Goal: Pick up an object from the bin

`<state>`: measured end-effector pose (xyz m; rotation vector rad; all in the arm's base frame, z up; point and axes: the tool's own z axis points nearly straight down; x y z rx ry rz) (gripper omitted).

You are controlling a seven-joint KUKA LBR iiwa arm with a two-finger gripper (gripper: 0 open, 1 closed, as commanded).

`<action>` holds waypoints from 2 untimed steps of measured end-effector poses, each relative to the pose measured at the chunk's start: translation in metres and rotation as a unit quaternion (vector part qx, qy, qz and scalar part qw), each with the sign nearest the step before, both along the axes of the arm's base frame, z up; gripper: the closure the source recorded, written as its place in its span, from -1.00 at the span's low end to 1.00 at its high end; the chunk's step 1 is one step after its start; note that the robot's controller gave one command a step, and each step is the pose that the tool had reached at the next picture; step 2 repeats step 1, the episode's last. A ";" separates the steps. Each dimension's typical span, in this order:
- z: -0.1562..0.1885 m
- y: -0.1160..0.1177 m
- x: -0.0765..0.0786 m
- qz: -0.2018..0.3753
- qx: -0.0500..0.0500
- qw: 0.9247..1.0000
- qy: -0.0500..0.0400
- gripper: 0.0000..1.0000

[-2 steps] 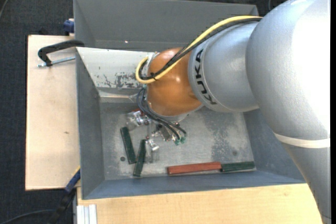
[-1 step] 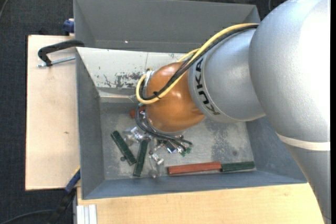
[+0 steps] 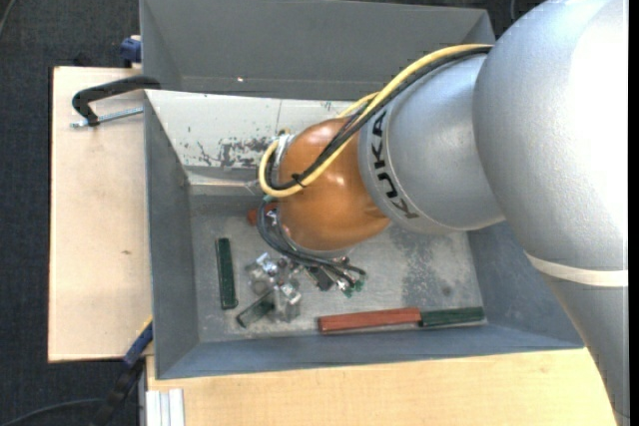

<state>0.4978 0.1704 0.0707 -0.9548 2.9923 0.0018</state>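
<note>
The arm (image 3: 519, 145) enters from the right and covers the far-right corner of the grey bin (image 3: 168, 244). Its broad silver segment slopes down and to the left towards the bin floor. The orange wrist cover (image 3: 324, 195) sits at the end of this segment, above the middle of the floor. A yellow cable (image 3: 300, 177) runs along the silver segment and loops over the left face of the orange cover. Black cables (image 3: 300, 254) hang from the near side of the cover.

The gripper (image 3: 278, 289) projects below the cover, pointing down at the near-left part of the floor, low over it or on it. Whether it is open or closed cannot be told; its metal parts merge with the clutter beneath.

A small dark piece (image 3: 254, 312) lies just beside the gripper tip, on its near-left side. Contact between the two cannot be confirmed.

A dark green bar (image 3: 227, 272) lies to the left of the gripper, near the left wall, running near to far. A long red stick with a green end (image 3: 371, 320) lies along the near wall, to the right of the gripper. A small green bit (image 3: 350, 287) lies just right of the gripper.
</note>
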 end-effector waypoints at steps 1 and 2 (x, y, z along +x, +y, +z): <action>0.186 0.028 0.003 0.002 0.003 1.000 -0.007 1.00; 0.186 0.028 0.003 0.002 0.003 1.000 -0.007 1.00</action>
